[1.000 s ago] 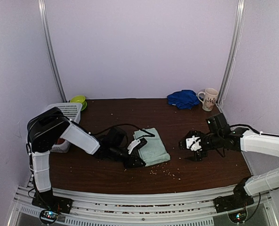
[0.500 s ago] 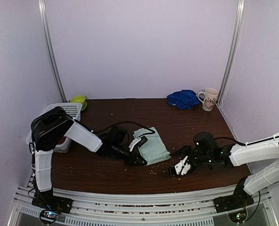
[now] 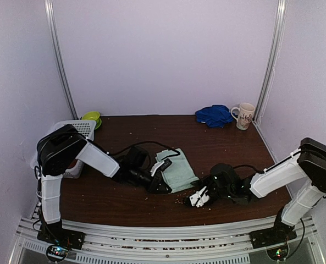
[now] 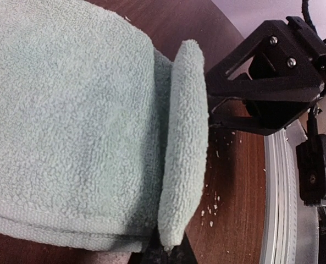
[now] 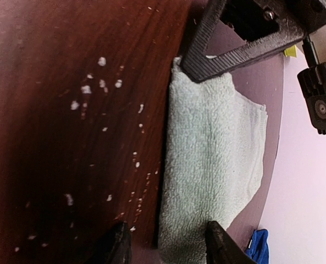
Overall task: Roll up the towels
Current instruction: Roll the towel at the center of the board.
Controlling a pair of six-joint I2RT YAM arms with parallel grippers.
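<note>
The small mint-green towel (image 3: 177,169) lies folded at the table's middle. My left gripper (image 3: 161,185) is shut on its near-left edge, and in the left wrist view a raised fold (image 4: 183,148) of the cloth stands up from my jaws (image 4: 171,250). My right gripper (image 3: 198,198) is open low at the towel's near-right corner. In the right wrist view its fingers (image 5: 116,245) stand apart, with the towel's edge (image 5: 209,165) running between them. The blue towel (image 3: 214,115) lies crumpled at the back right, apart from both grippers.
A white patterned mug (image 3: 244,115) stands beside the blue towel by the right post. A white basket (image 3: 79,130) and a green bowl (image 3: 91,116) sit at the back left. Pale crumbs (image 3: 198,202) dot the dark wood table (image 3: 124,206) near the front.
My right arm has swung left and nearer, down to the mint towel's near-right corner, and its jaws have narrowed. The left gripper has kept its hold on the towel with a small shift.
</note>
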